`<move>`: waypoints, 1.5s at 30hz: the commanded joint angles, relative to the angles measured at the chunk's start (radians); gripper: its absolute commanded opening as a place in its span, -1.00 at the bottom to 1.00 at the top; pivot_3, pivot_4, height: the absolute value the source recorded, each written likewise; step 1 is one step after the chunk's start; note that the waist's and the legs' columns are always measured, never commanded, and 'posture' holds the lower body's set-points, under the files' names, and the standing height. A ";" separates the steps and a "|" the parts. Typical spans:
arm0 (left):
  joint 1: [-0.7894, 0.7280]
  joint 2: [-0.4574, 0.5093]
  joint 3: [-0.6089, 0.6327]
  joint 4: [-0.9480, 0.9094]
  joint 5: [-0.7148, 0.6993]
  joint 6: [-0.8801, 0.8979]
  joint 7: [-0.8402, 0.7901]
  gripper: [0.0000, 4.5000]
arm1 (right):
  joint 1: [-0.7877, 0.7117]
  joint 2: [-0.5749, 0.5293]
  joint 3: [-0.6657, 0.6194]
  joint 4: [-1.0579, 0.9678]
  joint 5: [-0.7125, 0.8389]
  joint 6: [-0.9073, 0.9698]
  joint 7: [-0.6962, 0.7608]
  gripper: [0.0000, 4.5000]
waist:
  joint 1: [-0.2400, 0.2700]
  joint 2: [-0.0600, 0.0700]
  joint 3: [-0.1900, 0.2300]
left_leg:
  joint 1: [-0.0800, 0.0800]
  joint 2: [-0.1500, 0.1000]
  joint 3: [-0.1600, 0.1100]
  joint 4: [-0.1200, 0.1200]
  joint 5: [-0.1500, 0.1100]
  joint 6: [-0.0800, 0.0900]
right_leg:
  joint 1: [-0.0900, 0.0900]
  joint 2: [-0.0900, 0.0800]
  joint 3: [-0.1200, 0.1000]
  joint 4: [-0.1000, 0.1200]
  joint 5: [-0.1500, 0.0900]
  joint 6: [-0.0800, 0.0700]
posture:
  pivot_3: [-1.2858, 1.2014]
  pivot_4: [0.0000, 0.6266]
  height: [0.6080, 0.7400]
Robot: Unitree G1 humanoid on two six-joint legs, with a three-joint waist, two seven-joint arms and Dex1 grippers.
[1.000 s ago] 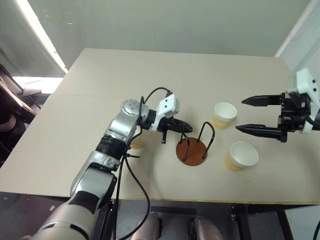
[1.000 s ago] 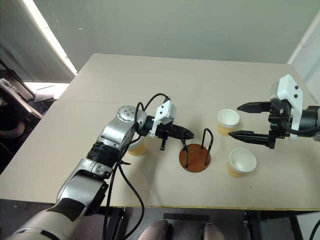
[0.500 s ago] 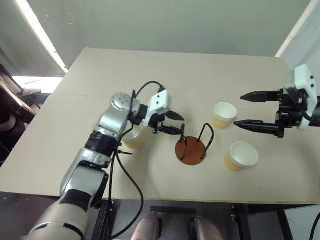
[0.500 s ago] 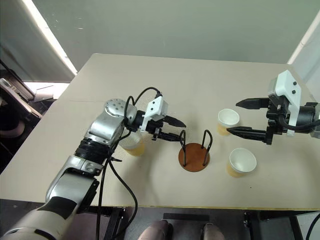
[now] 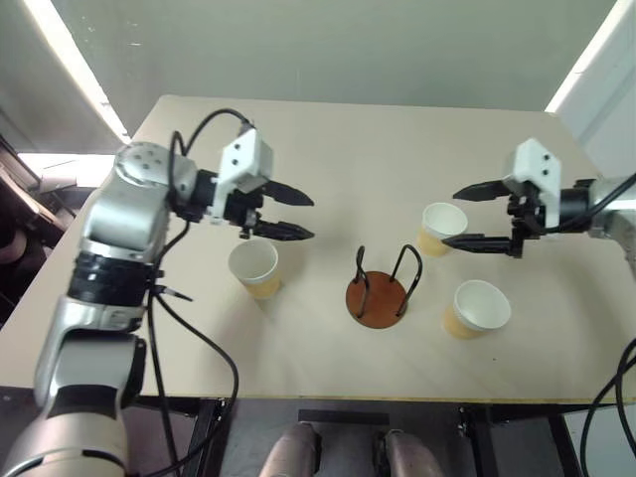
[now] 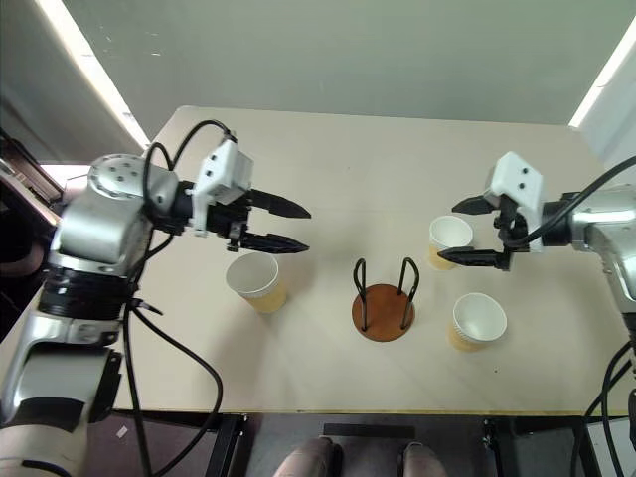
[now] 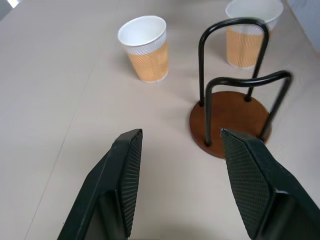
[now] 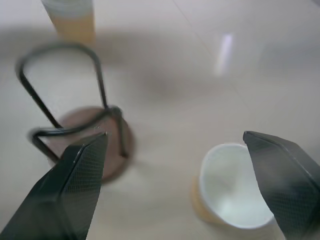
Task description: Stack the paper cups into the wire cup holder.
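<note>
Three tan paper cups stand upright on the table. One cup is left of the wire cup holder, which is empty. The other two are to its right, one farther back and one nearer the front. My left gripper is open and empty, raised just behind the left cup and pointing right. My right gripper is open, pointing left, with its fingertips on either side of the farther right cup. I cannot tell whether they touch it. The left wrist view shows the holder ahead of my open fingers.
The beige table has bare surface behind the cups and holder. Its front edge runs close below them. The table's right edge lies just beyond my right arm.
My left gripper has opened and drawn back left and upward from the holder, uncovering the left cup. My right gripper has moved in toward the farther right cup.
</note>
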State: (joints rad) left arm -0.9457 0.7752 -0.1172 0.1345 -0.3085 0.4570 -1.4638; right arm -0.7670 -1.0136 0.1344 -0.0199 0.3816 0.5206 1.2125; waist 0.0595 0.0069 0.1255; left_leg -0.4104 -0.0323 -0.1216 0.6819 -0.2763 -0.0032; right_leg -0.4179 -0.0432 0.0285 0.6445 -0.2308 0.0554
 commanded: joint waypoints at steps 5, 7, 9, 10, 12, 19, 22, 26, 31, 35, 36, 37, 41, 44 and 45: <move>0.037 0.067 0.066 -0.109 -0.029 0.057 0.071 1.00 | -0.118 0.052 0.107 0.182 -0.201 -0.228 0.105 1.00 | -0.001 0.000 0.000 | 0.000 0.000 -0.001 0.001 0.000 0.000 | 0.000 0.000 0.000 0.000 0.000 0.000 | 0.03 -0.52 1.00; 0.055 0.082 0.060 -0.130 -0.029 0.047 0.066 1.00 | -0.136 0.067 0.121 0.224 -0.234 -0.258 0.119 1.00 | -0.001 0.000 0.000 | 0.000 0.000 -0.001 0.001 0.000 0.000 | 0.000 0.000 0.000 0.000 0.000 0.000 | 0.03 -0.52 1.00; 0.084 0.116 0.046 -0.165 -0.022 0.027 0.039 1.00 | -0.165 0.079 0.157 0.294 -0.304 -0.304 0.124 1.00 | -0.005 0.000 0.000 | 0.000 0.000 -0.001 0.000 0.000 0.000 | 0.000 0.000 0.000 0.000 0.000 0.000 | 0.03 -0.52 1.00; 0.095 0.127 0.039 -0.174 -0.008 0.004 0.037 1.00 | -0.178 0.085 0.173 0.327 -0.333 -0.326 0.131 1.00 | -0.006 0.000 0.000 | 0.000 0.000 0.000 0.000 0.000 0.000 | 0.000 0.000 0.000 0.000 0.000 0.000 | 0.03 -0.52 1.00; 0.103 0.136 0.028 -0.177 0.013 -0.030 0.041 1.00 | -0.198 0.096 0.191 0.377 -0.373 -0.355 0.143 1.00 | -0.006 0.000 0.000 | 0.000 0.000 -0.001 0.000 0.000 0.000 | -0.001 0.000 0.000 0.000 0.000 -0.001 | 0.03 -0.52 1.00; 0.096 0.145 0.019 -0.183 0.023 -0.061 0.040 1.00 | -0.281 0.161 0.246 0.558 -0.495 -0.463 0.175 1.00 | -0.006 0.000 0.000 | 0.000 0.000 -0.001 -0.001 0.000 0.000 | 0.000 0.000 -0.001 0.000 0.000 -0.001 | 0.03 -0.52 1.00; 0.103 0.146 0.016 -0.188 0.032 -0.068 0.043 1.00 | -0.305 0.194 0.259 0.607 -0.532 -0.501 0.184 1.00 | -0.008 0.000 0.000 | 0.000 0.000 -0.001 -0.002 0.000 0.000 | -0.001 -0.001 -0.001 0.000 0.000 -0.001 | 0.03 -0.52 1.00; 0.103 0.146 0.015 -0.191 0.029 -0.066 0.046 1.00 | -0.323 0.216 0.250 0.618 -0.534 -0.509 0.222 0.75 | -0.007 0.000 0.000 | 0.000 0.000 -0.001 -0.002 0.000 0.000 | -0.001 -0.001 -0.001 0.000 0.000 -0.001 | 0.03 -0.52 1.00; 0.099 0.146 0.015 -0.174 0.025 -0.066 0.041 1.00 | -0.327 0.211 0.226 0.575 -0.514 -0.473 0.273 0.00 | -0.007 0.000 0.000 | -0.001 0.000 -0.001 -0.002 0.000 0.000 | -0.001 -0.001 -0.001 0.000 0.000 -0.001 | 0.03 -0.52 1.00; 0.097 0.146 0.013 -0.160 0.021 -0.067 0.029 1.00 | -0.312 0.192 0.198 0.481 -0.470 -0.395 0.328 -0.63 | -0.007 0.000 0.000 | -0.001 0.000 -0.001 -0.002 0.000 0.000 | -0.001 -0.001 -0.001 0.000 -0.001 -0.001 | 0.03 -0.52 1.00; 0.095 0.145 0.015 -0.157 0.017 -0.064 0.025 1.00 | -0.310 0.186 0.190 0.456 -0.459 -0.370 0.339 -0.80 | -0.007 0.000 0.000 | -0.001 0.000 -0.001 -0.002 0.000 0.000 | -0.001 -0.001 -0.001 0.000 -0.001 -0.001 | 0.03 -0.52 1.00; 0.091 0.141 0.014 -0.153 0.013 -0.062 0.020 1.00 | -0.310 0.177 0.182 0.435 -0.450 -0.349 0.351 -0.96 | -0.007 0.000 0.000 | -0.001 0.000 -0.001 -0.002 0.000 0.000 | -0.001 -0.001 -0.001 0.000 -0.001 -0.001 | 0.03 -0.52 1.00; 0.090 0.136 0.017 -0.144 -0.002 -0.054 0.004 1.00 | -0.310 0.133 0.140 0.334 -0.402 -0.249 0.386 -0.99 | -0.006 0.000 0.000 | -0.002 0.000 -0.001 -0.002 0.000 0.000 | -0.001 -0.001 -0.001 -0.001 -0.001 -0.001 | 0.03 -0.52 1.00; 0.096 0.133 0.024 -0.147 -0.021 -0.041 -0.004 1.00 | -0.314 0.086 0.113 0.230 -0.343 -0.166 0.401 -0.99 | -0.006 0.001 0.000 | -0.002 0.000 -0.001 -0.002 0.000 0.000 | -0.001 -0.001 -0.001 -0.001 -0.001 -0.001 | 0.03 -0.52 1.00; 0.096 0.132 0.025 -0.148 -0.025 -0.037 -0.003 1.00 | -0.316 0.069 0.110 0.200 -0.322 -0.142 0.402 -0.99 | -0.007 0.001 0.000 | -0.002 0.000 -0.001 -0.002 0.000 0.000 | -0.001 -0.001 -0.001 -0.001 -0.001 -0.001 | 0.03 -0.52 1.00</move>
State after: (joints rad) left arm -0.8359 0.9031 -0.1179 0.0010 -0.3153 0.4156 -1.4610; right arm -1.0638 -0.9133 0.2906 0.2499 0.0143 0.3388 1.6034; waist 0.0530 0.0075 0.1259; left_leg -0.4121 -0.0323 -0.1225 0.6800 -0.2767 -0.0038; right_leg -0.4190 -0.0437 0.0277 0.6438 -0.2315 0.0539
